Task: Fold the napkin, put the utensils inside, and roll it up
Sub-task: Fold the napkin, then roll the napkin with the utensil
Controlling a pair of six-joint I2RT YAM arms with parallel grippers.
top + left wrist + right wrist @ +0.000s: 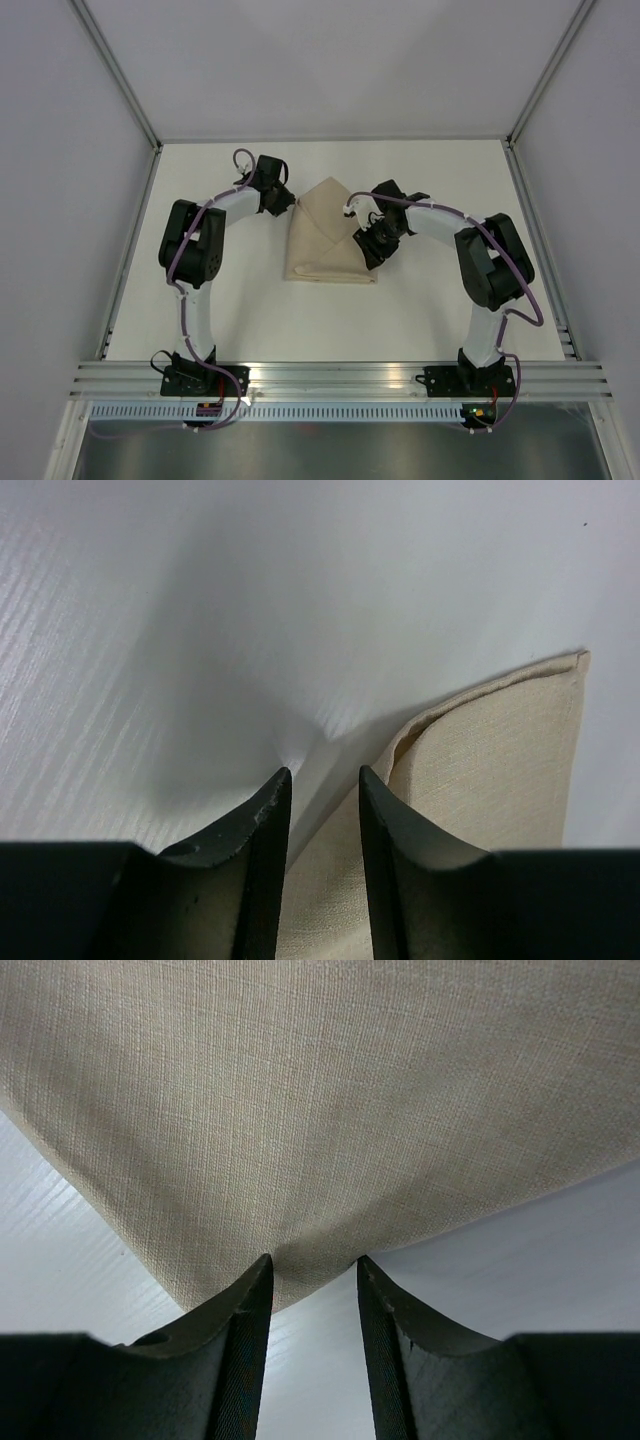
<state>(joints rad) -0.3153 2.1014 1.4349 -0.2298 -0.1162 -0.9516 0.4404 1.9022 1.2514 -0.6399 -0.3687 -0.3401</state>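
Beige-tan plain fabric napkin [322, 240] sits mid-way on the white table [450, 300], folded, one point aimed far. Left gripper [322, 780] is at its left edge, jaws narrowly apart, holding nothing. Right gripper [313, 1265]: narrow gap too, a cloth corner between the tips.

Your left arm [192, 250] and right arm [492, 262] are the same build: white links, chunky black joint housings, and a thin purple cable [183, 305] looping along each one down to a black base [190, 378]. The fingers [240, 880] on your left gripper [322, 777] and right gripper [313, 1262] are matte black, curved and tapering, with a few pale scuffs.
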